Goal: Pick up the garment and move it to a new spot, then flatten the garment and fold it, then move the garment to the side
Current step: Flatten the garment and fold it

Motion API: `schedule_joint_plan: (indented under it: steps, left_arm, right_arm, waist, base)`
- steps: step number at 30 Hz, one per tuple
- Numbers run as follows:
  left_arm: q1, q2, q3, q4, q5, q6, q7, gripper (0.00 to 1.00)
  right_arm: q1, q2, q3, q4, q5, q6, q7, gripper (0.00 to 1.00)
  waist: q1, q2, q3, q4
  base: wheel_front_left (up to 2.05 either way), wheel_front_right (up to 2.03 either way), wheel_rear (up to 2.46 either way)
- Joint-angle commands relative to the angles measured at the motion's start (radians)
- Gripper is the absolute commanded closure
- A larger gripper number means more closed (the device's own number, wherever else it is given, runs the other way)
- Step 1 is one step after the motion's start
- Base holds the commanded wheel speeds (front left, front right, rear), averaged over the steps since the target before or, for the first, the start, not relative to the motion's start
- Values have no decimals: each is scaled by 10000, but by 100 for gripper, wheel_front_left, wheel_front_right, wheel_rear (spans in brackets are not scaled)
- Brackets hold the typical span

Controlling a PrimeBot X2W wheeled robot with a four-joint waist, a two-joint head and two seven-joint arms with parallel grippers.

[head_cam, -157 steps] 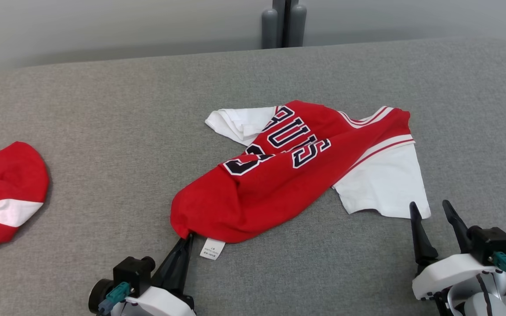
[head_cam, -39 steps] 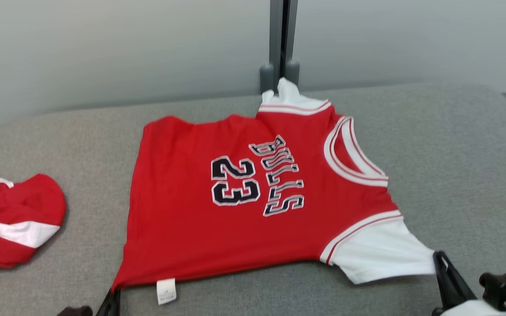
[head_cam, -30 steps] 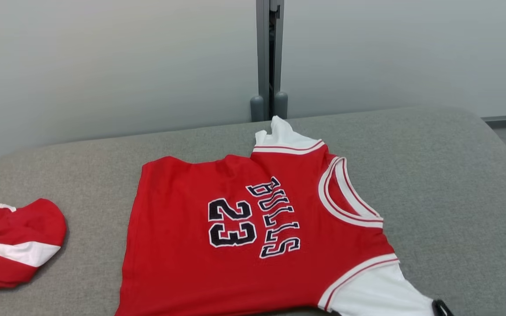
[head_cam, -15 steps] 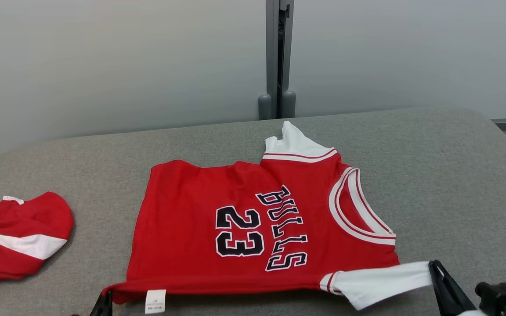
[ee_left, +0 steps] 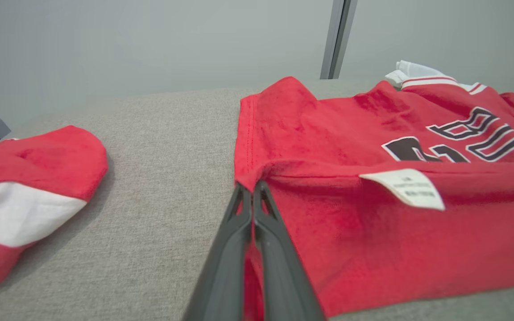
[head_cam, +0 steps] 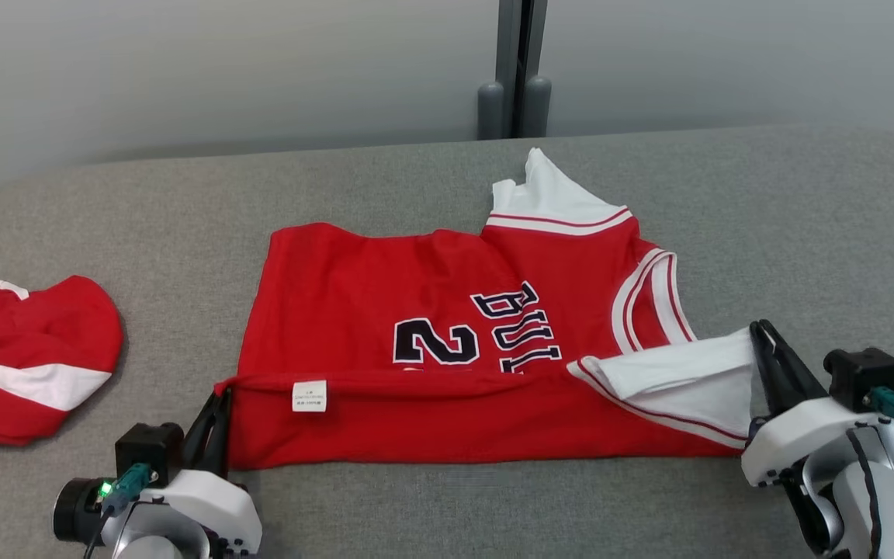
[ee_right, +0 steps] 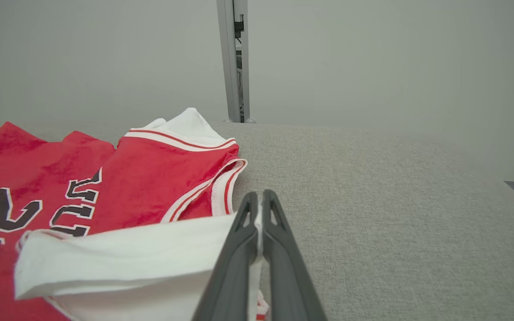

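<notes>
The garment (head_cam: pixel 431 303) is a red jersey with white sleeves and dark lettering, spread across the grey padded surface (head_cam: pixel 804 233). Its near edge is lifted and folded over toward the far side, covering the lower half of the number. My left gripper (head_cam: pixel 220 394) is shut on the red hem corner (ee_left: pixel 246 180), next to a white label (head_cam: pixel 309 395). My right gripper (head_cam: pixel 761 330) is shut on the white sleeve (head_cam: pixel 687 373), which is doubled over the red body (ee_right: pixel 159 178). In the right wrist view the white sleeve (ee_right: pixel 118 258) runs between my right gripper's (ee_right: pixel 259 198) fingers.
A second red and white cloth (head_cam: pixel 20 361) lies bunched at the left edge of the surface, also in the left wrist view (ee_left: pixel 25 178). A grey post (head_cam: pixel 521 70) stands against the pale wall behind. Bare grey padding extends to the right of the jersey.
Both grippers have carried the near edge of the jersey up and away from me, laying it over the lower part of the lettering. The head camera has tilted down.
</notes>
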Motion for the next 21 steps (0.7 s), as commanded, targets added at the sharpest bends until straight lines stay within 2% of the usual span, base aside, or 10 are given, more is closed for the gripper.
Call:
schedule_joint_plan:
  steps: [1, 11, 12, 13, 14, 17, 21]
  left_arm:
    - [-319, 90, -24, 155, 55, -13, -9, 100]
    - [-1464, 101, -148, 864, 118, -21, -6, 100]
    - [-1527, 98, -179, 793, 164, -23, -6, 100]
    - [-1529, 91, -180, 747, 152, -18, -6, 35]
    - [-1509, 79, -143, 713, 101, 23, -6, 0]
    - [-1361, 32, -33, 430, -37, 184, -6, 0]
    - [-768, -31, 104, -39, -232, 395, -5, 0]
  right_arm:
    - [-280, -77, -33, 205, -132, -3, 3, 100]
    - [-1727, 65, -151, 1247, -656, -3, 3, 100]
    - [-1831, 100, -206, 1345, -672, -3, 3, 95]
    - [-1911, 124, -299, 1417, -660, -3, 3, 46]
    - [-1959, 153, -361, 1482, -702, -3, 3, 0]
    - [-1927, 227, -601, 1173, -783, -3, 3, 0]
    - [-1137, 218, -1010, 412, -651, -3, 3, 0]
  waist:
    - [0, 0, 464, 45]
    - [0, 0, 1264, 80]
    - [0, 0, 1297, 87]
    - [0, 0, 1323, 98]
    - [0, 0, 1344, 111]
    - [0, 0, 1359, 163]
    - [0, 0, 1246, 209]
  base:
    - [0, 0, 0]
    - [0, 0, 0]
    - [0, 0, 0]
    - [0, 0, 0]
    - [0, 0, 0]
    - [0, 0, 0]
    - [0, 0, 0]
